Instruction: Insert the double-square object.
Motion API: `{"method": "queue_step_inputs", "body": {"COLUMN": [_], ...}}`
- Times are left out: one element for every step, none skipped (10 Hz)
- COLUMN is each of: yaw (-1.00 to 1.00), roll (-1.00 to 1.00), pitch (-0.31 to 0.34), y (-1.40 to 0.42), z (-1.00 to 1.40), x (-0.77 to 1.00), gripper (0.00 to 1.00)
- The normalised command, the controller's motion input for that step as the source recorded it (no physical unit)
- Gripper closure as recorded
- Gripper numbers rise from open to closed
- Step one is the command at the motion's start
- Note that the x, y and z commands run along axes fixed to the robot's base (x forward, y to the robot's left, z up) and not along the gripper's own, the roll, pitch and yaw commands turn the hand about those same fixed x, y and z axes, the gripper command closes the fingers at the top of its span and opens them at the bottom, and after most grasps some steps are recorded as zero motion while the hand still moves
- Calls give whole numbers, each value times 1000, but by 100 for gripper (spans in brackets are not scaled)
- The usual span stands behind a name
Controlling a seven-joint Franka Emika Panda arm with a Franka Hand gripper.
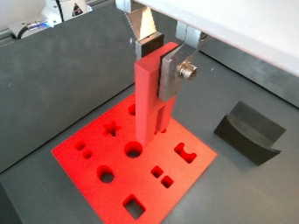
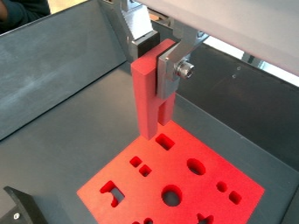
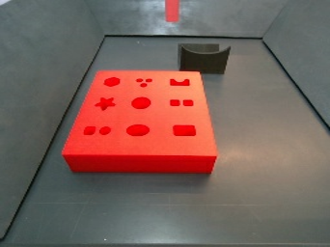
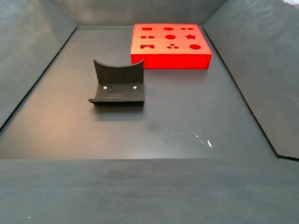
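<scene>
My gripper (image 1: 159, 59) is shut on the upper end of the double-square object (image 1: 149, 101), a slim bright red peg. It also shows in the second wrist view, where the gripper (image 2: 159, 54) holds the peg (image 2: 151, 98) upright. The peg hangs above the big flat red block with shaped holes (image 1: 122, 194), with its lower end over the block's edge region (image 2: 198, 188). In a side view only the peg's lower end (image 3: 173, 10) shows, high up in front of the far wall, and the gripper is out of frame. The block lies flat on the floor (image 3: 142, 162) (image 4: 170, 62).
A dark grey curved stand (image 3: 204, 58) sits on the floor beside the block; it also shows in the second side view (image 4: 117, 83) and in both wrist views (image 1: 247, 131) (image 2: 17, 207). Grey walls (image 3: 52, 77) enclose the dark floor.
</scene>
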Motion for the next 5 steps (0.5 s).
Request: {"method": "queue_step_inputs", "body": {"yaw": [-214,-554,-717,-783,-880], "roll": [-1,-11,0,9,49], "pitch": [0,0,0,0,0], "y": [146,426,334,269,154], "z": [-223,-283,-317,-369,-377], "x": [231,286,180,160,169], "gripper": [100,100,100,100,100]}}
